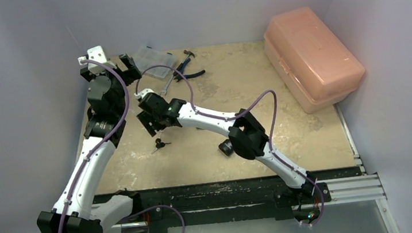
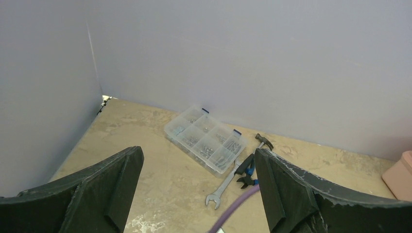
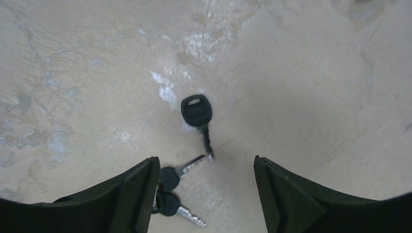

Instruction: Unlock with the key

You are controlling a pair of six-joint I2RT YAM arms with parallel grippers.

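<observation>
Three black-headed keys lie on the tan table. One key (image 3: pixel 197 111) lies alone, its blade pointing toward my right gripper (image 3: pixel 206 194). Two more keys (image 3: pixel 170 180) on a ring lie on the table below the left finger (image 3: pixel 131 194). The right gripper hovers just above them, open, with nothing between its fingers. From above, the keys (image 1: pixel 160 145) sit just in front of the right gripper (image 1: pixel 148 122). My left gripper (image 2: pixel 199 194) is raised at the back left (image 1: pixel 128 67), open and empty, far from the keys.
A clear organiser box (image 2: pixel 206 138), a wrench (image 2: pixel 226 187), pliers (image 2: pixel 248 172) and a small hammer (image 2: pixel 262 141) lie by the back wall. A large pink lidded box (image 1: pixel 313 59) stands at the back right. A small black object (image 1: pixel 226 147) sits beside the right arm's elbow.
</observation>
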